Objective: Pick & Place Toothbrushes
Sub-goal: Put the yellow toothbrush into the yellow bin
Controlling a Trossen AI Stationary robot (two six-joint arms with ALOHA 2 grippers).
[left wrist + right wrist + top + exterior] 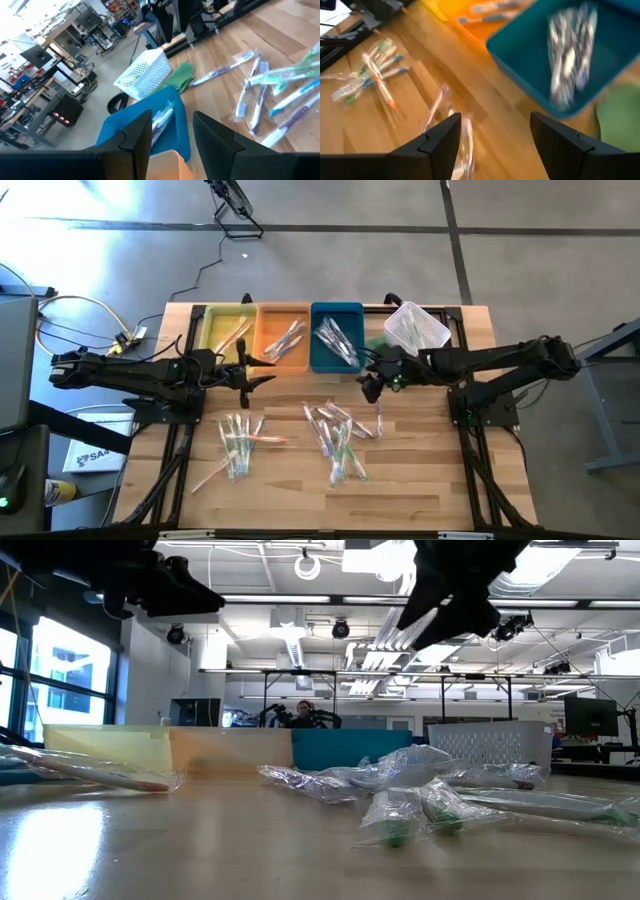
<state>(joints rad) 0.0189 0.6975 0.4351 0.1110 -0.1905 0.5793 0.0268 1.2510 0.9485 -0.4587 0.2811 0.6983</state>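
Here, label by label.

Toothbrushes (pixel 335 438): thin sticks in clear wrappers, lying in two loose heaps on the wooden surface (pixel 420 480), one near-left and one near the middle; a few more already lie in the three trays at the far edge.

Trays: yellow tray (pixel 226 332), orange tray (pixel 284 338) and blue tray (pixel 336 337) stand side by side at the far edge, with a white mesh basket (pixel 417 328) just to their right on a green cloth (pixel 181 76).

Left end effector (pixel 250 372): hangs above the surface just near of the yellow and orange trays, fingers parted, nothing between them.

Right end effector (pixel 372 385): hovers just near of the blue tray, above the far end of the middle heap, fingers spread wide and empty; several wrapped brushes lie under it in its wrist view.

Weight: I judge each brush very light, so a nudge would slide it.

Stiffness: the handle looks rigid, but the wrapper is soft film that crumples.

Slipperiness: the film is likely slick, so a pinch on wrapper alone may slip.

Where to take hold: across the middle of the handle, fingers square to its length, pressing through the film onto the stick.

Risk: the brushes overlap and cross, so closing on one may lift or drag a neighbour; an outlying single brush is the safer pick.
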